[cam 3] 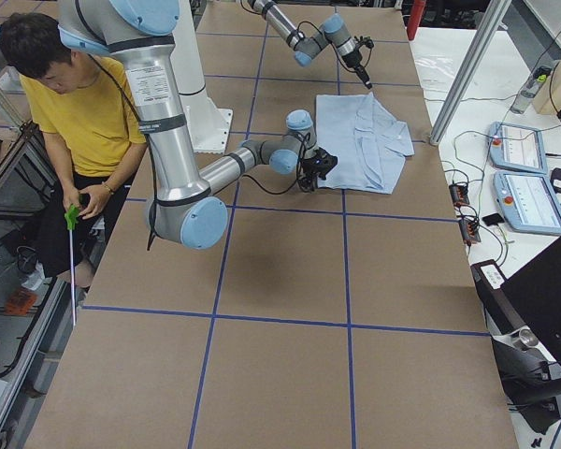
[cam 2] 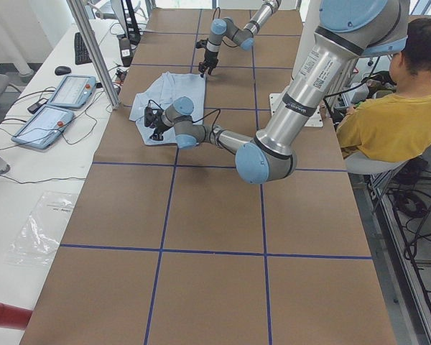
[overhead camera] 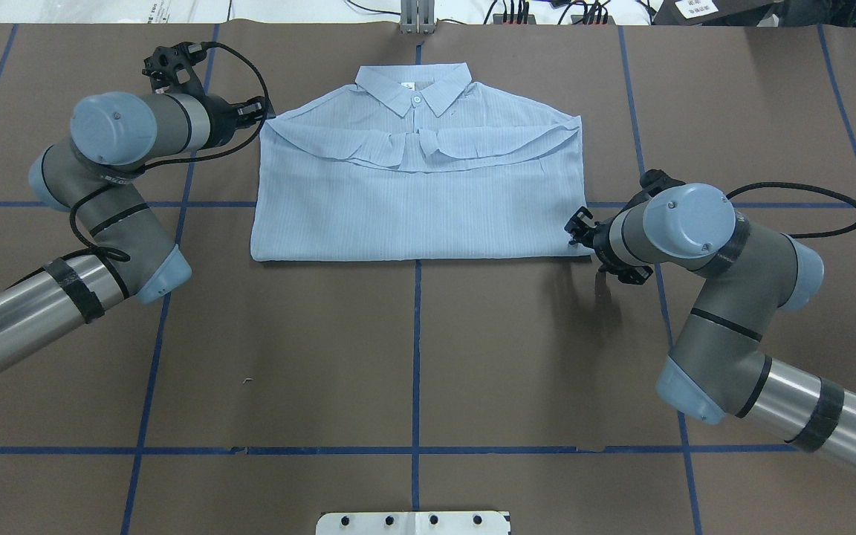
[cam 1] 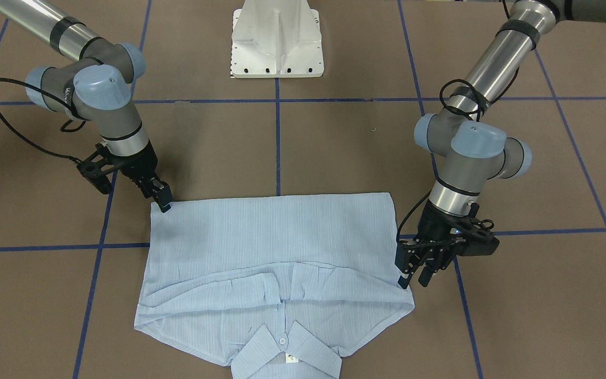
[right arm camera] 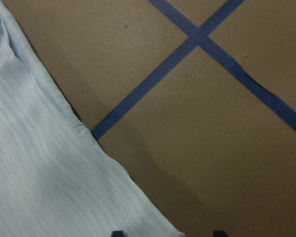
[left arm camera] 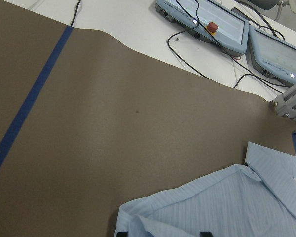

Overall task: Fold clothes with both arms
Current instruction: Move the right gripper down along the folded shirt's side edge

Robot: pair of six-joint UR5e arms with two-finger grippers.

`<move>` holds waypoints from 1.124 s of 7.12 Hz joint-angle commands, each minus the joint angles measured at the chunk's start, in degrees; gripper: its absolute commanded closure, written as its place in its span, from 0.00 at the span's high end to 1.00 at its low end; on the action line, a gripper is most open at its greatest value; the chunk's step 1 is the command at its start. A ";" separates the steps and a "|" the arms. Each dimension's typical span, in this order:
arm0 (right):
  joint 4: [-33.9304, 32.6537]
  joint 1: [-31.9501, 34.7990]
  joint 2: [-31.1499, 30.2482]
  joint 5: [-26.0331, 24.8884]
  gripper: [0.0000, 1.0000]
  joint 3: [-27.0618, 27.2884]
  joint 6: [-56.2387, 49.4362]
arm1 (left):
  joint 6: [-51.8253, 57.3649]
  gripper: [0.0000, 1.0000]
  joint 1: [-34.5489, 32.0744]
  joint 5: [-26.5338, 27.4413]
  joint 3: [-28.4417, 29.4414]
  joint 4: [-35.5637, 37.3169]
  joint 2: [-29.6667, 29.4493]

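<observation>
The brown table (overhead camera: 287,357), gridded with blue tape (overhead camera: 417,357), carries a folded light-blue shirt (overhead camera: 413,208).

Light blue shirt (overhead camera: 413,200) folded flat, collar buttoned; left claw (cam 1: 413,278), right claw (cam 1: 163,202) spread at opposite edges

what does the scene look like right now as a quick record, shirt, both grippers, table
shirt: light blue, flat on the table, lower half folded up towards the collar
left gripper: open, at the shirt's shoulder edge
right gripper: open, at a fold-line corner
table: brown, blue tape grid
</observation>
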 commanded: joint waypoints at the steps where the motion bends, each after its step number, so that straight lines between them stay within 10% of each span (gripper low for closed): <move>1: -0.05 0.34 0.18 0.21 0.00 -0.23 -0.42 | 0.00 0.58 0.00 -0.07 -0.13 -0.06 0.01; 5: -0.31 0.69 -0.43 0.91 0.00 2.03 -0.60 | 0.00 0.58 0.18 -0.07 -1.89 -0.06 1.77; 8: -16.40 -4.80 -11.48 4.94 0.00 26.13 1.32 | -0.35 0.58 0.62 -0.16 -3.90 0.21 1.77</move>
